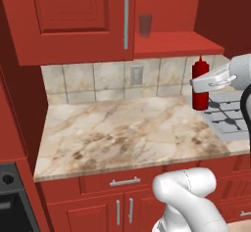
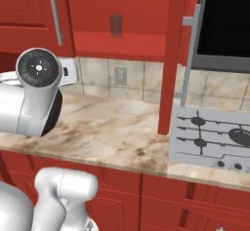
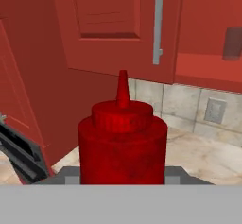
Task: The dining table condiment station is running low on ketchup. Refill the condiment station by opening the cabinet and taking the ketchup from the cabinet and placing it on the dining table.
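The ketchup (image 1: pixel 200 95) is a slim red squeeze bottle with a tapered nozzle. It is held upright in the air in front of the tiled backsplash, well away from the stove. My gripper (image 1: pixel 198 83) reaches in from the right and is shut on its upper body. In the hand view the ketchup (image 3: pixel 122 138) sits very near, between my two finger tips (image 3: pixel 70 174). The cabinet (image 1: pixel 73 15) hangs above, with its left door shut behind a silver bar handle (image 1: pixel 126 18). Its right bay (image 1: pixel 176 40) stands open, and the open door (image 2: pixel 172 54) shows edge-on. The dining table is out of view.
A grey glass (image 1: pixel 145 24) stands on the open cabinet shelf. The marble counter (image 1: pixel 122 133) lies below, with a wall outlet (image 1: pixel 137 75) behind it. A gas stove (image 2: pixel 210 137) sits to the right, under a dark appliance (image 2: pixel 227 20). Low red drawers (image 1: pixel 125 182) run beneath.
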### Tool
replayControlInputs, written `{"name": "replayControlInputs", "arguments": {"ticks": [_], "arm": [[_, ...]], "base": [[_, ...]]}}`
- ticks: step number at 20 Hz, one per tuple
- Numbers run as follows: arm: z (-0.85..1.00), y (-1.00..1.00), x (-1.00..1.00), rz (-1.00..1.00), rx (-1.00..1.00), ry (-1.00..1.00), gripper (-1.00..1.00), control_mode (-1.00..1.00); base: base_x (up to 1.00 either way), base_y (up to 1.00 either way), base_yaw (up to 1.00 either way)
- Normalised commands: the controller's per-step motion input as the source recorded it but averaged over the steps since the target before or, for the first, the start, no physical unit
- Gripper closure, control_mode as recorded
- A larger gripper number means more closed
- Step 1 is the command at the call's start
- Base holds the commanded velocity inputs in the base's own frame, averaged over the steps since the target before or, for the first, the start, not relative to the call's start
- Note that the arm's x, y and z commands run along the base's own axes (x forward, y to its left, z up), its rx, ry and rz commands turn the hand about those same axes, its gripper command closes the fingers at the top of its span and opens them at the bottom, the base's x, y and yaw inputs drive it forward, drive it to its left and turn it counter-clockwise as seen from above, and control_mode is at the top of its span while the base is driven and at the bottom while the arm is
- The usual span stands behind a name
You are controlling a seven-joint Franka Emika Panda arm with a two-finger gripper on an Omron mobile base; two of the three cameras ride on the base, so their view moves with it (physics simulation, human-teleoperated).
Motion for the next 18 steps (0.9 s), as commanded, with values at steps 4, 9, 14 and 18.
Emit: {"name": "replayControlInputs", "arguments": {"ticks": [4,9,14,18], "arm": [[0.0,0.0,0.0,0.0,0.0,0.0,1.0,1.0],[0.0,0.0,0.0,0.0,0.0,0.0,1.0,1.0],[0.0,0.0,0.0,0.0,0.0,0.0,1.0,1.0],[0.0,0.0,0.0,0.0,0.0,0.0,1.0,1.0]], "base": [[-0.64,0.26,0.22],[-0.55,0.27,0.37],[-0.16,0.39,0.58],[0.0,0.51,0.7]]}}
